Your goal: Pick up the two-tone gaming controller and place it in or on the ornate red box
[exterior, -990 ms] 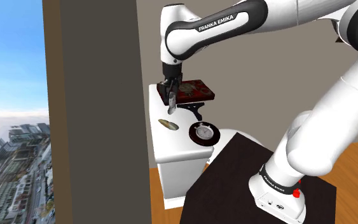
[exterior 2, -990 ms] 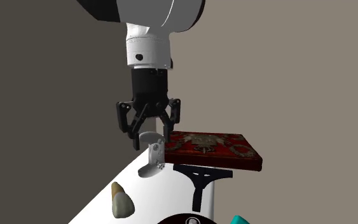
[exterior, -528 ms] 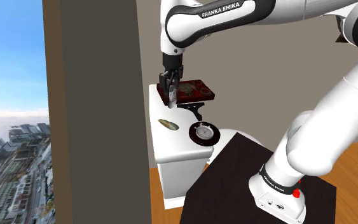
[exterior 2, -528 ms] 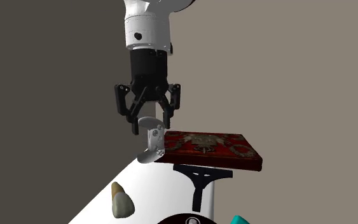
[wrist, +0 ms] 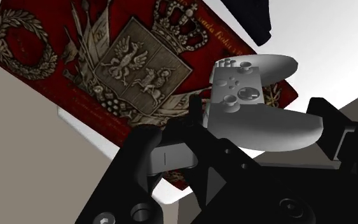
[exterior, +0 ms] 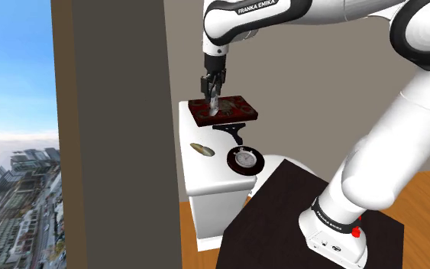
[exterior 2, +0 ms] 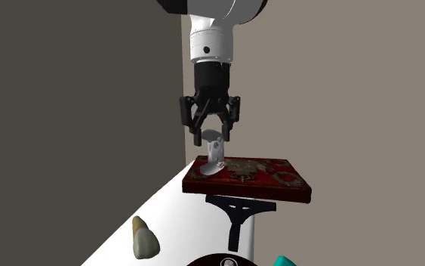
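Black gripper [exterior 2: 213, 139], jaws pinching pale grey controller [exterior 2: 214, 157], has swung across from edge of white table [exterior 2: 180, 227]. Controller now hangs upright over end of ornate red box [exterior 2: 262, 175]; contact with lid unclear. Likely next: lower, release.

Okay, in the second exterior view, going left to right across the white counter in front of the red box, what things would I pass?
Tan-green lump → black T-shaped tool → teal object.

Grey-and-white gaming controller [exterior 2: 214, 156], hanging upright, clasped by the gripper [exterior 2: 212, 136], over one end of the flat ornate red box [exterior 2: 267, 181], its lid bearing crest and crowns
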